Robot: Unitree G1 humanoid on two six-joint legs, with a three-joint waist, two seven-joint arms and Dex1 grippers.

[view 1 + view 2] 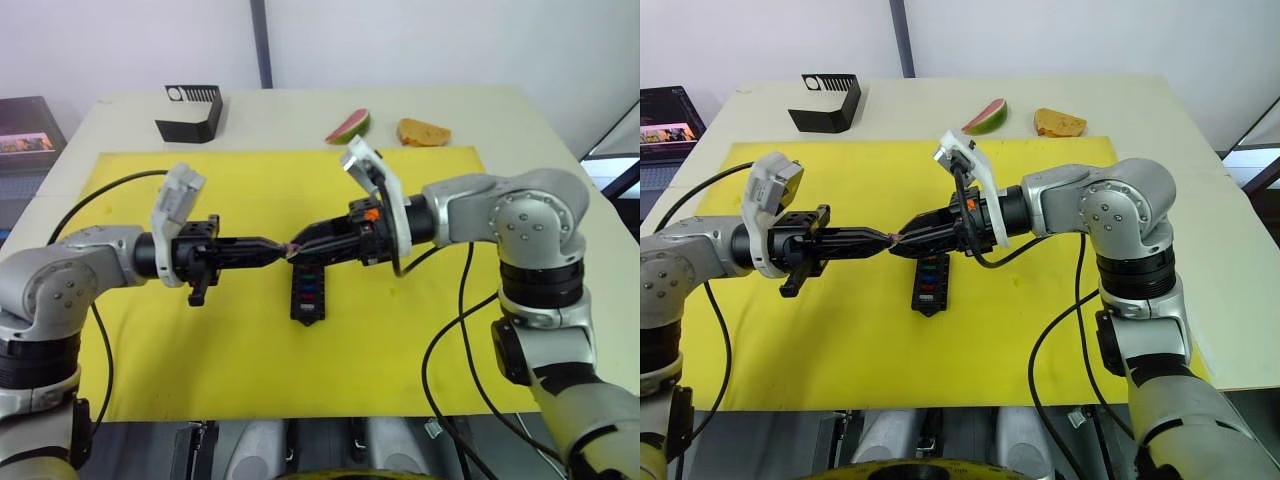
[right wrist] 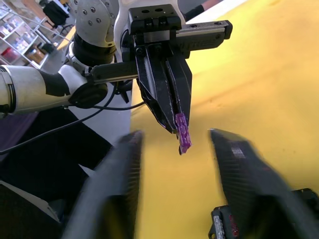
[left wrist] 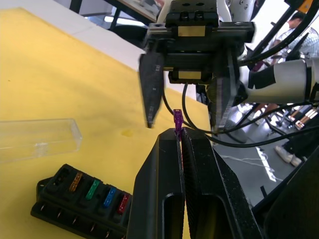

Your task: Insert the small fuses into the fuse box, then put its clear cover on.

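Yellow matting covers the middle of a pale table (image 1: 560, 160), and on it lies the fuse box (image 1: 307, 292), with the two grippers meeting tip to tip just above its far end. The left gripper (image 2: 175, 124) is pinched tight on a purple fuse (image 2: 183, 133), holding it out toward the right gripper (image 3: 184, 107), whose fingers stand spread wide to either side of the chip, gripping nothing. By my reading, a handover is under way.

Orange, green, blue and red fuses (image 3: 98, 191) already sit in one row of the box; the purple one is not yet seated. The clear cover (image 3: 37, 139) lies on the mat just beside the box, not yet fitted.

The near end of the box is hidden behind the left gripper's fingers in the wrist view, so how many slots remain empty is unclear.
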